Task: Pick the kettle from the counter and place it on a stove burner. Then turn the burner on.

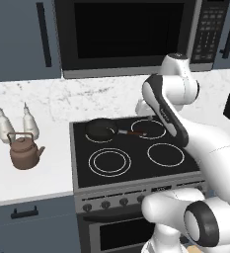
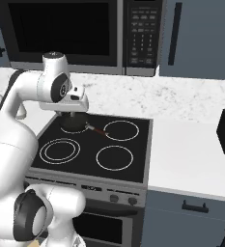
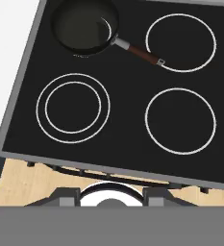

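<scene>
A plain white counter (image 1: pixel 37 183) flanks a glossy black glass cooktop (image 3: pixel 123 139). The stove burner (image 1: pixel 109 162), two concentric white rings, lies bare. A round black frying pan (image 3: pixel 84 26) sits behind it. The squat copper-brown kettle (image 1: pixel 25 152) stands on the counter beside two white bottles (image 1: pixel 17 124). The gripper is open.

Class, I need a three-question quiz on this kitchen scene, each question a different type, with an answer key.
1. True or false: the kettle stands on the stove burner.
2. What sits on the rear left burner? A) frying pan B) toaster C) bottle
3. Fill in: the two white bottles stand just behind the kettle on the ____.

Key: 1 false, it is on the counter; 2 A; 3 counter.
</scene>
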Available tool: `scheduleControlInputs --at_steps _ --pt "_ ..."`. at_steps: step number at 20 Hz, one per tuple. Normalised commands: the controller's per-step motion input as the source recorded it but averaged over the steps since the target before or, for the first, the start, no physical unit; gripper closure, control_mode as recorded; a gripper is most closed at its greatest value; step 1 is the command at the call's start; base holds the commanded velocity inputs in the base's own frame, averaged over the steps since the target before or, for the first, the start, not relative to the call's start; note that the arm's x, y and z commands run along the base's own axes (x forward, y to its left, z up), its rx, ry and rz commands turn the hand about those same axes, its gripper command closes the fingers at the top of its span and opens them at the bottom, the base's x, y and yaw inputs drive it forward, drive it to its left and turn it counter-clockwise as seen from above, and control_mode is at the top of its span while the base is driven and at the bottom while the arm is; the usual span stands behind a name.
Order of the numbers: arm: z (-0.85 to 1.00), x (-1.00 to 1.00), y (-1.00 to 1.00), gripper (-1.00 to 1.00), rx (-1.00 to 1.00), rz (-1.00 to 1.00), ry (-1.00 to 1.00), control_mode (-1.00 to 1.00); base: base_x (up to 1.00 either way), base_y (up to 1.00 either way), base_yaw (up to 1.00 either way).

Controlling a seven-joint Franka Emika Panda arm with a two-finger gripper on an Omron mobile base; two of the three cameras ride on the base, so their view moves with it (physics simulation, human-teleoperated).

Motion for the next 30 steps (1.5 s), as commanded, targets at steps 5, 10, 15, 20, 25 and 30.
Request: scheduleControlInputs --at_steps 5,10,15,20,25,30 --pt "-0.18 -0.04 0.22 -1.00 -0.07 0.00 -0.02 -1.00 0.00 0.00 0.00" --pt "-0.27 -0.22 0.69 -1.00 -0.13 0.06 -0.11 -1.00 0.00 0.00 0.00" --pt "-0.21 -0.07 1.00 -1.00 -0.02 0.20 -0.21 -1.00 0.00 0.00 0.00" --pt "-0.17 0.14 1.00 -1.00 0.01 0.46 -0.13 -1.00 0.00 0.00 0.00" --pt "-0.01 0.45 0.98 -1.00 0.03 0.47 -0.05 -1.00 0.00 0.00 0.00" --pt "0.00 0.48 0.83 -1.00 0.00 0.29 0.00 -1.00 0.00 0.00 0.00"
